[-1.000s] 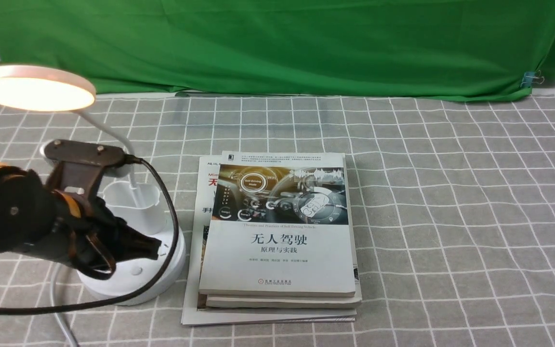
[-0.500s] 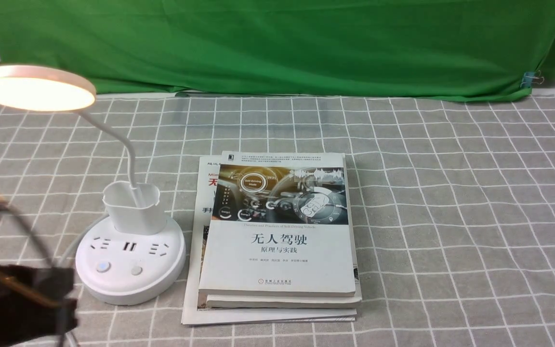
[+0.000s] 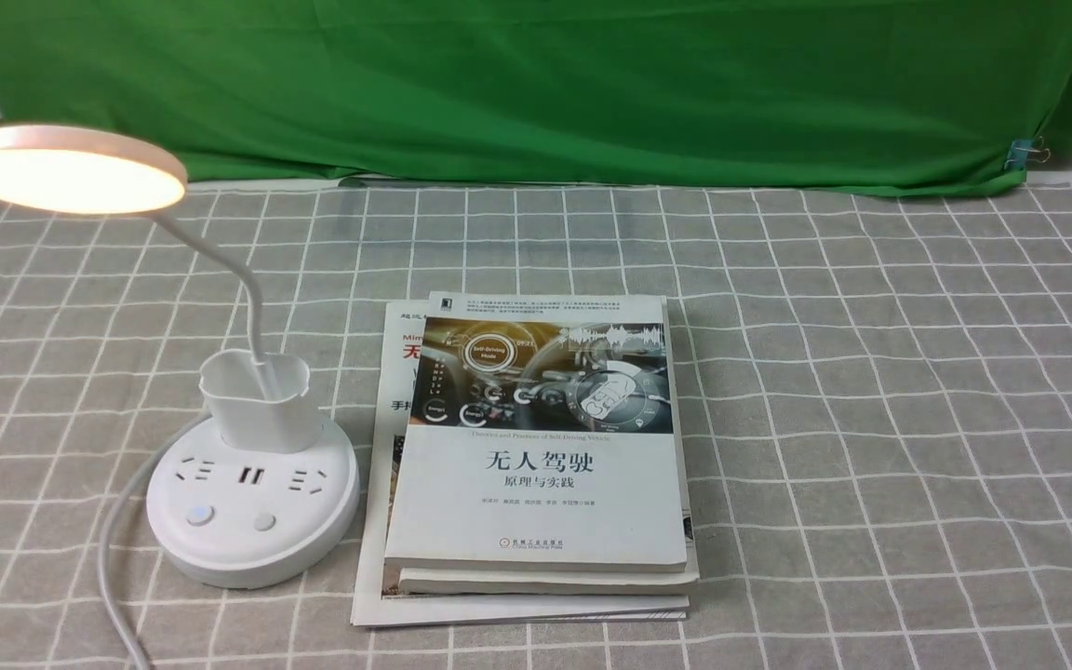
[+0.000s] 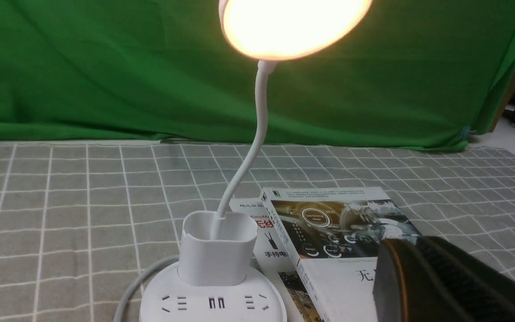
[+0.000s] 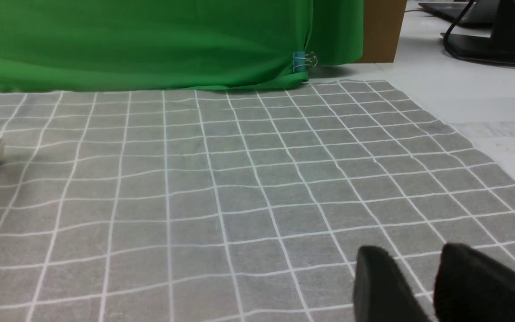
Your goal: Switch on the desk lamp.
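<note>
The white desk lamp stands at the table's left; its round base [image 3: 252,516] carries sockets and two buttons [image 3: 199,515]. Its disc head [image 3: 69,172] glows warm and lit, on a thin neck rising from the small cup holder [image 3: 260,400]. The left wrist view shows the lit head [image 4: 291,24], the cup [image 4: 217,255] and the base [image 4: 213,304]. My left gripper [image 4: 385,273] is out of the front view; its jaws are together and empty, back from the lamp. My right gripper [image 5: 418,273] hangs over bare cloth, jaws slightly apart and empty.
A stack of books [image 3: 536,456] lies right beside the lamp base. The lamp's white cord [image 3: 113,558] runs off the front edge. A green backdrop [image 3: 536,84] closes the back, with a blue clip [image 3: 1025,154] at the right. A grey checked cloth [image 3: 871,419] covers the table.
My left arm has pulled back from the lamp base, toward the front left and out of the front view. The lamp head is lit throughout.
</note>
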Controlling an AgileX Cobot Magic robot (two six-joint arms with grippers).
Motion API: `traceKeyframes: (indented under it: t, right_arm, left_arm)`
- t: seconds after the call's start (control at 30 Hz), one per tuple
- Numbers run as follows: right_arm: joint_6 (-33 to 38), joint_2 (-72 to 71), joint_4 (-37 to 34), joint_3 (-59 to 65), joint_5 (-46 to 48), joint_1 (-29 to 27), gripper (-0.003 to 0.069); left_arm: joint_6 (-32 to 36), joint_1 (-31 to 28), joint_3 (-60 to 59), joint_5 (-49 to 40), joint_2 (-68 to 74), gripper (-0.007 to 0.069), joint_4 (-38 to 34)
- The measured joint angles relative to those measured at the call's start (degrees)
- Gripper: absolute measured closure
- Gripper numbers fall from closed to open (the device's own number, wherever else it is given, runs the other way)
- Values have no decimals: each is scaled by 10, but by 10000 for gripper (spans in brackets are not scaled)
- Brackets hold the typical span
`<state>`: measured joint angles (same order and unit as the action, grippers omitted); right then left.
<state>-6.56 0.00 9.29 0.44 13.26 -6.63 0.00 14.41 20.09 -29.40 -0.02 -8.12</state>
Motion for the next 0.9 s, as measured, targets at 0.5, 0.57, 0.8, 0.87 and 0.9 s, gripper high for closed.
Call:
traceKeyframes:
  t: [0.5, 0.57, 0.8, 0.87, 0.9]
  right_arm:
    - [0, 0, 0, 0, 0, 0, 414]
    - [0, 0, 0, 0, 0, 0, 414]
    - [0, 0, 0, 0, 0, 0, 414]
    - [0, 0, 0, 0, 0, 0, 414]
    - [0, 0, 0, 0, 0, 0, 414]
  left_arm:
    - [0, -5, -12, 20, -3, 604, 7]
    - [10, -24, -22, 43, -3, 604, 27]
    - [58, -120, -130, 136, -1, 604, 61]
    - [58, -138, -170, 147, -1, 604, 70]
    - [58, -145, -187, 146, -1, 604, 76]
